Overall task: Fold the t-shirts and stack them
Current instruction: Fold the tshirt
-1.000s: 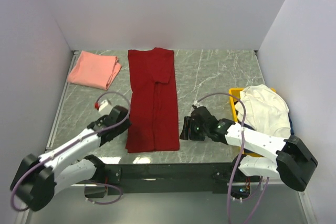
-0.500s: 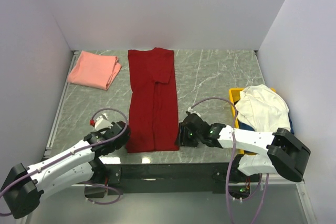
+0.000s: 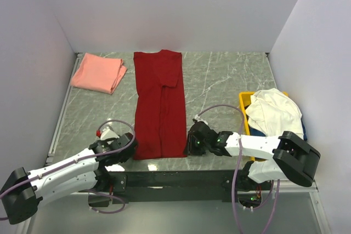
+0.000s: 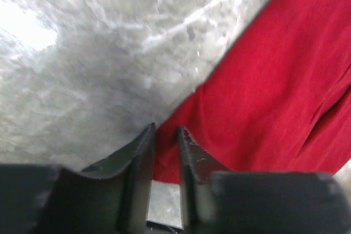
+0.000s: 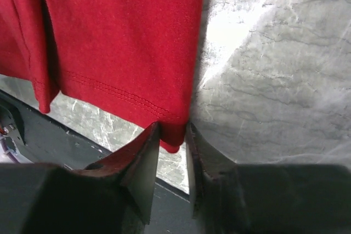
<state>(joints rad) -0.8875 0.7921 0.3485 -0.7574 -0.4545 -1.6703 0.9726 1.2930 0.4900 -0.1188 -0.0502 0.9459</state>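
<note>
Left tool (image 4: 165,131) and right tool (image 5: 173,127) have narrowed, straddling hem corners of the deep red t-shirt (image 3: 160,102).

- We log a grey marbled tabletop (image 3: 219,80) with pale veins.
- We note a yellow tray (image 3: 243,102) at its right side, mostly covered.
- White walls (image 3: 164,9) enclose three sides.
</note>
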